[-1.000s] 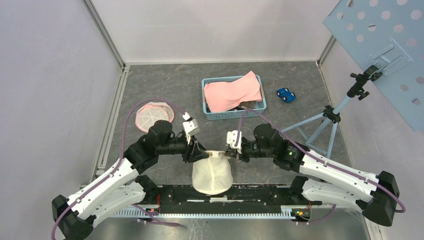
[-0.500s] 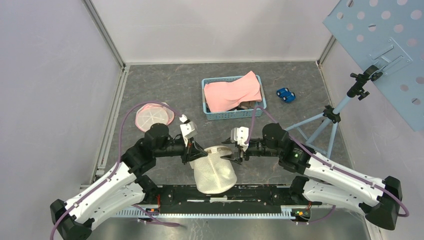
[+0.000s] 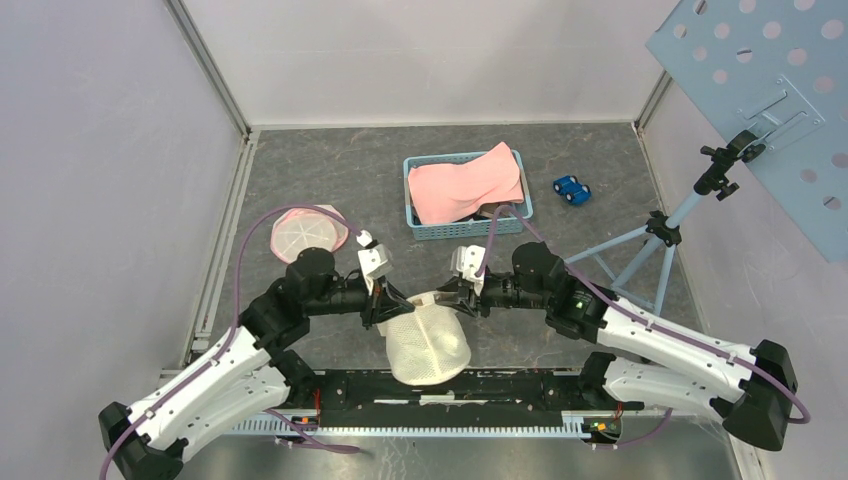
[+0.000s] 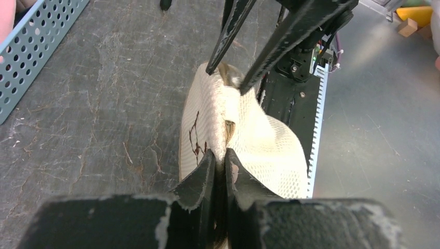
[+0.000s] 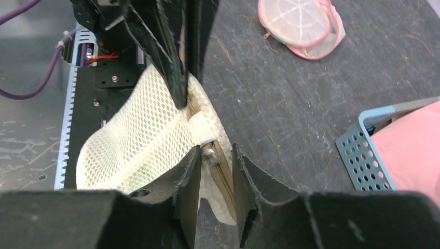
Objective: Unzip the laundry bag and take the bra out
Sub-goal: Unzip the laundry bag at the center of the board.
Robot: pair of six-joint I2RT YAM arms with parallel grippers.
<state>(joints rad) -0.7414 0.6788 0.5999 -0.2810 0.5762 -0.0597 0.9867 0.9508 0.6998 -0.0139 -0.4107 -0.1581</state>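
laundry bag [image 3: 428,345] lies between both grippers, its zip apparently unopened and no bra visible. left gripper [image 4: 220,154] is pressed together, pinching the mesh edge. right gripper [image 5: 215,150] stands parted astride the zipper pull [image 5: 210,153]. unzipping and removal remain.

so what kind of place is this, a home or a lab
Most likely a robotics lab test cell, not a home: plain white walls box in a grey tabletop, a tripod holds a perforated panel, and staged props like the blue basket and toy car sit on it.
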